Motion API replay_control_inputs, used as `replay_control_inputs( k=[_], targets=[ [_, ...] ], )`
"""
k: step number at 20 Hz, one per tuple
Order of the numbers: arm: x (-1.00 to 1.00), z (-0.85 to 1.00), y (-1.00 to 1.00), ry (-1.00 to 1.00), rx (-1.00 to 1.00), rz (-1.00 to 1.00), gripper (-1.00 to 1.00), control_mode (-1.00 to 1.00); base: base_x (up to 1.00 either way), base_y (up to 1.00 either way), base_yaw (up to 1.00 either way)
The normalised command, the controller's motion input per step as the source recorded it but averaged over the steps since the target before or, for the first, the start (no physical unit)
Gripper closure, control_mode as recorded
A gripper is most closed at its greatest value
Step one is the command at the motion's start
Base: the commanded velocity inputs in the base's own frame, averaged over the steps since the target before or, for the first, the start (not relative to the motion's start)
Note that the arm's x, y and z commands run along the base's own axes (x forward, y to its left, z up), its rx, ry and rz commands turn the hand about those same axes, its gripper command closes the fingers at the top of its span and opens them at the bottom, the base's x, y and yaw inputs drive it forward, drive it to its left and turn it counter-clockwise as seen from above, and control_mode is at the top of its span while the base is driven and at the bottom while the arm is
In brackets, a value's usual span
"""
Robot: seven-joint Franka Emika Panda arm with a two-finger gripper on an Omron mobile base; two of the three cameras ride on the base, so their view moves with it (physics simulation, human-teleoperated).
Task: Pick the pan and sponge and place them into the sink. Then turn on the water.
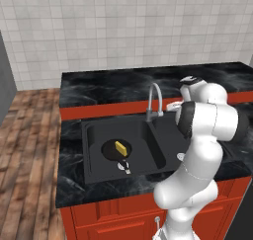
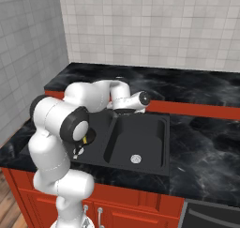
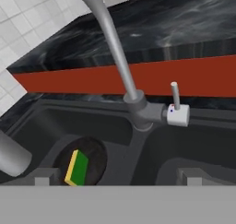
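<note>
the black sink (image 1: pixel 94 157) sits in the dark marble counter (image 1: pixel 99 86). the pan (image 1: pixel 116 149) rests in its larger left basin, and the sponge (image 1: pixel 120 146) lies inside the pan. the silver faucet (image 3: pixel 120 66) rises behind the divider, its small lever (image 3: pixel 174 97) upright. the gripper (image 3: pixel 117 177) hovers near the faucet, fingers spread wide and holding nothing.

The black pan (image 1: pixel 116 149) is seated in the left basin of the sink (image 1: pixel 91 165). The yellow, green-faced sponge (image 3: pixel 77 168) is lodged inside it. The faucet (image 3: pixel 115 57) is seen dry.

one pan (image 1: pixel 114 150), one sponge (image 1: pixel 120 146), one faucet (image 1: pixel 154 101)
</note>
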Motion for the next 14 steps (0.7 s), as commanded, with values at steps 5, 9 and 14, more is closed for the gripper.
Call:
replay_control_inputs(
  k=[5,9,14],
  targets=[
    [0.26,-0.04,0.00,0.00,0.00,0.00,-1.00,-1.00,0.00,0.00,0.00],
    [0.21,-0.10,0.00,0.00,0.00,0.00,-1.00,-1.00,0.00,0.00,0.00],
    [0.19,-0.16,0.00,0.00,0.00,0.00,-1.00,-1.00,0.00,0.00,0.00]
  ],
)
